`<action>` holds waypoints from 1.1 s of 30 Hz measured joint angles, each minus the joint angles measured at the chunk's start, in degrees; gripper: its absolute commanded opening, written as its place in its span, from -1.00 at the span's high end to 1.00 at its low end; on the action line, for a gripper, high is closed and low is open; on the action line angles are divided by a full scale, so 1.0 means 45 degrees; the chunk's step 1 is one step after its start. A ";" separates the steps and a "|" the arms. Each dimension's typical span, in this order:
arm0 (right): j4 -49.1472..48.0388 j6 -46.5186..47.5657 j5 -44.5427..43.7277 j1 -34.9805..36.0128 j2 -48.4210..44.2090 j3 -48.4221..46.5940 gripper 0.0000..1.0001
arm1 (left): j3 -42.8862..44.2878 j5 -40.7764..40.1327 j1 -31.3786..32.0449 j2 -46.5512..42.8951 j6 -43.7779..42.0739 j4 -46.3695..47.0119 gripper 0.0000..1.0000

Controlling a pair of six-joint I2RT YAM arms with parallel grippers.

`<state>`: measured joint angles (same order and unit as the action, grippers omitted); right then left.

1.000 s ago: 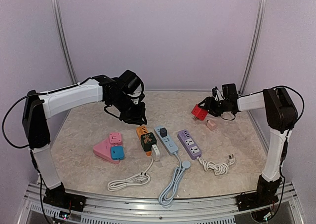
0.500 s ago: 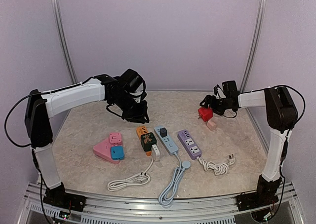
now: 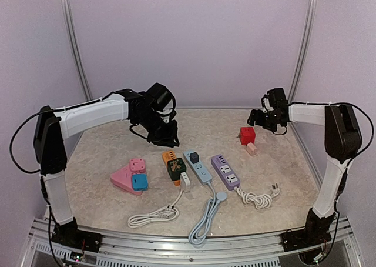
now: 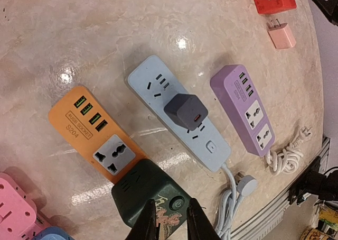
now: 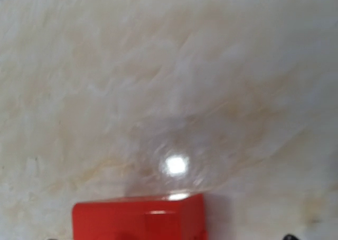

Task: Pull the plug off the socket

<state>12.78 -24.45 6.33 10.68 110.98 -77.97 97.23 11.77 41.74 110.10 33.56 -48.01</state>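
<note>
From above, the red plug [image 3: 247, 134] lay loose on the table [image 3: 100, 155], with the right gripper [image 3: 259, 117] nearby, jaws unreadable. Left wrist: the left gripper [image 4: 171, 211], narrowly parted and empty, hovered over a green plug [image 4: 150, 190] seated, unpulled, in the orange strip [image 4: 87, 131]. Right wrist: red plug only.

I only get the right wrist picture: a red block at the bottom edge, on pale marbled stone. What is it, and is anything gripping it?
Observer: The top view shows a red plug adapter lying on the table. The right hand is behind it and looks clear of it.
Operator: Is anything next to it?
Observer: A small pink plug lies just in front of it, on the side nearer the arms' bases.
Operator: What is the other arm doing?
Observer: The left hand hovers over a dark green plug that sits on the end of an orange power strip.
</note>
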 measured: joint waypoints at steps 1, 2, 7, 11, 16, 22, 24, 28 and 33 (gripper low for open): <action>0.0160 0.0126 -0.0277 0.0029 -0.0180 -0.0078 -0.76 | 0.0015 0.0000 -0.0010 0.0015 0.0000 0.0000 0.62; 0.0340 0.0253 -0.0646 0.0097 -0.0427 -0.0199 -0.76 | 0.0029 0.0000 -0.0024 0.0029 0.0000 -0.0005 0.62; 0.0996 0.0816 -0.1826 0.0913 -0.1336 -0.0622 -0.65 | 0.0092 -0.0005 -0.0160 0.0049 0.0000 -0.0005 0.62; 0.1477 0.1001 -0.2395 0.2229 -0.1729 -0.0675 -0.54 | 0.0078 -0.0005 -0.0427 0.0049 0.0005 0.0010 0.62; 0.2176 0.1035 -0.2803 0.4284 -0.1681 -0.0889 -0.41 | -0.0369 0.0257 -0.1054 0.0049 0.0015 0.0233 0.62; 0.2662 0.0797 -0.3036 0.6358 -0.0777 -0.2254 -0.27 | -0.0593 0.0631 -0.1632 0.0049 0.0015 0.0418 0.62; 0.2827 0.0738 -0.3113 0.6824 -0.0296 -0.2773 -0.22 | -0.0597 0.0709 -0.1676 0.0058 0.0015 0.0549 0.62; 0.3230 0.0597 -0.3303 0.7538 0.0758 -0.3721 -0.17 | -0.0627 0.0918 -0.1681 0.0141 0.0015 0.0772 0.62; 0.3677 0.0529 -0.3415 0.8000 0.1433 -0.3978 -0.14 | -0.0894 0.1049 -0.1685 0.0151 0.0015 0.0967 0.62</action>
<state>29.32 -22.06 -9.04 46.68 117.43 -95.88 93.21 16.49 34.15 110.78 33.63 -43.66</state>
